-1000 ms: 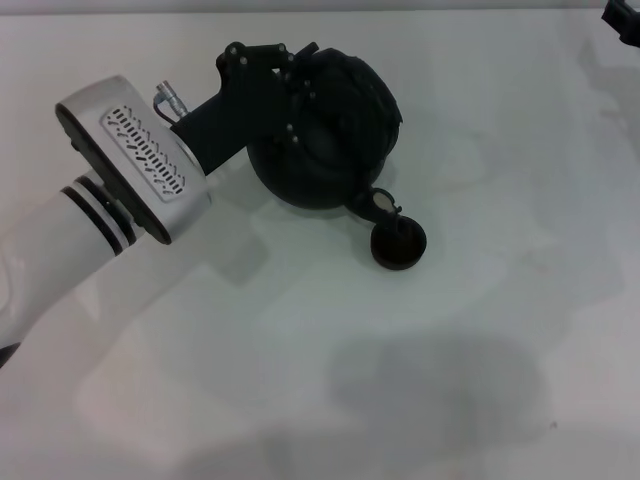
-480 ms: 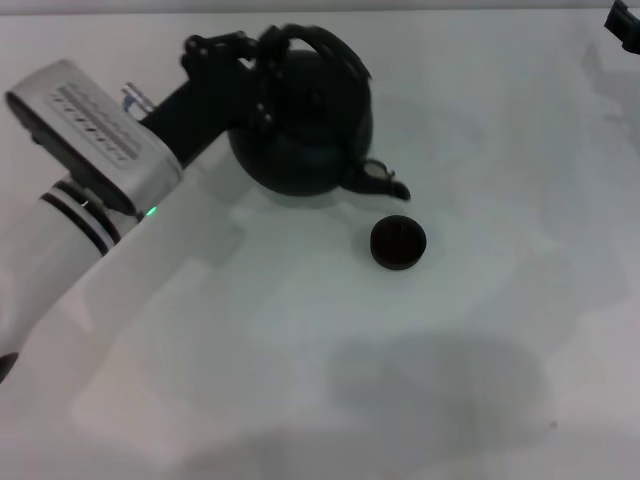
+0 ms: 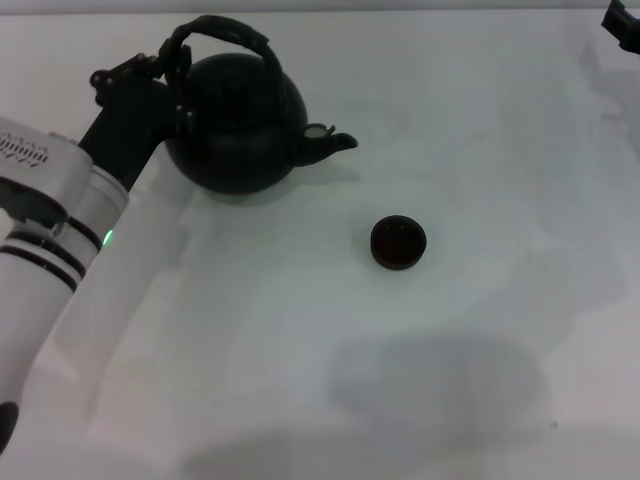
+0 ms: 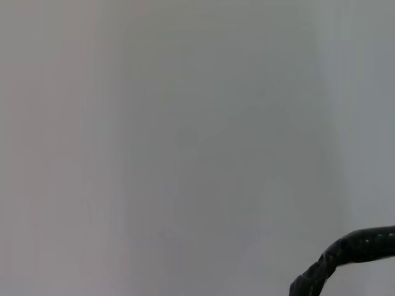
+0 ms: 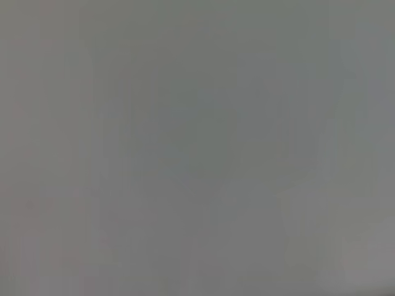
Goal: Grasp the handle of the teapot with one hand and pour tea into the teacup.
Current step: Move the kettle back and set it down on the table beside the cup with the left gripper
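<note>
Two dangers from here, largest first?

— Yes. First the teapot (image 3: 240, 130): heavy, round, gripped off-centre at the near foot of the handle (image 3: 225, 30), not at the crown. Liable to swing or twist in the grip once carried, and to slop early onto the desk (image 3: 480, 120).

And second?

— The teacup (image 3: 398, 242): tiny, low, well apart from the left hand (image 3: 170, 75), out beyond the spout (image 3: 325, 140). Easy to overshoot, to flood past the rim, or to knock aside with the spout if brought in too low.

Now the grip. Released or clenched?

— Clenched, judging by the head view: closed on the handle at the end nearest the wrist, with the body of the pot just beyond, upright, spout pointing away from the hand. Touching nothing else. Resting on the desk or barely lifted: impossible to say.

And the other?

— Right hand (image 3: 622, 20) parked far off at the desk's far corner, well apart from pot and cup. Grip there: cannot tell.
</note>
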### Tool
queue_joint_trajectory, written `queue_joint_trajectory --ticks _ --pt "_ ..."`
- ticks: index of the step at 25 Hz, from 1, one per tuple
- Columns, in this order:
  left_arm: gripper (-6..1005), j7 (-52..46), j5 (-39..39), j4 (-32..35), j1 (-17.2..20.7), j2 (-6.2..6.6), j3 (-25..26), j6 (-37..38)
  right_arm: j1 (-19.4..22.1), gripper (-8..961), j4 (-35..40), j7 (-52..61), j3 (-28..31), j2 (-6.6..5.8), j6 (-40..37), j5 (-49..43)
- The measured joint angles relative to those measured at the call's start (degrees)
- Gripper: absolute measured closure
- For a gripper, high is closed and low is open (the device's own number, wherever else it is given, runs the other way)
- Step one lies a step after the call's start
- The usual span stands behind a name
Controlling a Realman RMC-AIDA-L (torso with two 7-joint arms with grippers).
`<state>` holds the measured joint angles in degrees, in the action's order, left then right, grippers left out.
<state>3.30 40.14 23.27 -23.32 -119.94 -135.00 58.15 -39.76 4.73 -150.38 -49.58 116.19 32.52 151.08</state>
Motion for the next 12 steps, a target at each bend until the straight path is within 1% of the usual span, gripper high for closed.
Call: queue_joint_trajectory --ticks 1,4,9,12 --pt "901 0.0 1.4 0.6 1.1 -0.07 -0.4 -0.2 0.0 118 0.0 0.0 0.0 0.00 0.0 0.0" --pt "900 0.0 2.7 0.9 2.1 -0.13 -1.2 -0.5 -0.2 118 0.1 0.0 0.0 0.00 0.0 0.0" --pt "900 -0.1 5.2 1.0 2.5 -0.15 -4.6 -0.5 -0.3 118 0.2 0.0 0.0 0.00 0.0 0.0" --pt "899 0.0 5.4 1.0 2.5 -0.08 -5.0 -0.4 -0.3 118 0.3 0.0 0.0 0.00 0.0 0.0"
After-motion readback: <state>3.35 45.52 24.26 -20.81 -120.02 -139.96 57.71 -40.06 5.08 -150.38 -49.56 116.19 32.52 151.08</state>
